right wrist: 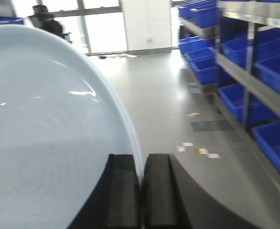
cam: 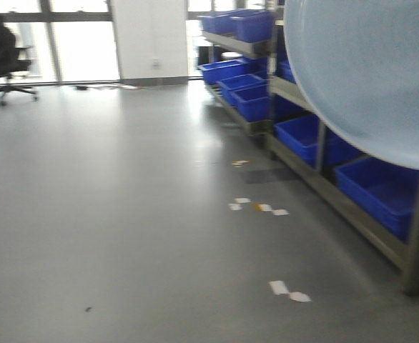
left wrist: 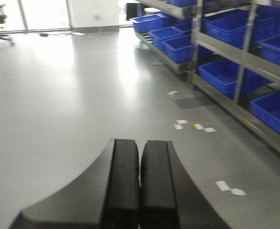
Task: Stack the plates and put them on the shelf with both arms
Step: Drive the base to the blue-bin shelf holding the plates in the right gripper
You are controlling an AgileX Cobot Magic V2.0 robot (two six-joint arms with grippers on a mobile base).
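Note:
A pale bluish-white plate (right wrist: 44, 133) fills the left half of the right wrist view, held up in the air on edge. My right gripper (right wrist: 141, 160) is shut on its rim, one finger on each face. The same plate (cam: 367, 71) covers the upper right corner of the front view, in front of the steel shelf (cam: 295, 89). My left gripper (left wrist: 140, 145) is shut with nothing between its fingers and hangs over the grey floor. The shelf (left wrist: 235, 55) runs along the right side in both wrist views.
Blue plastic crates (cam: 252, 100) fill the rack's levels. A shelf post (cam: 418, 236) stands on the floor at near right. White tape scraps (cam: 259, 207) dot the grey floor. A black office chair (cam: 6, 61) stands far left by the windows.

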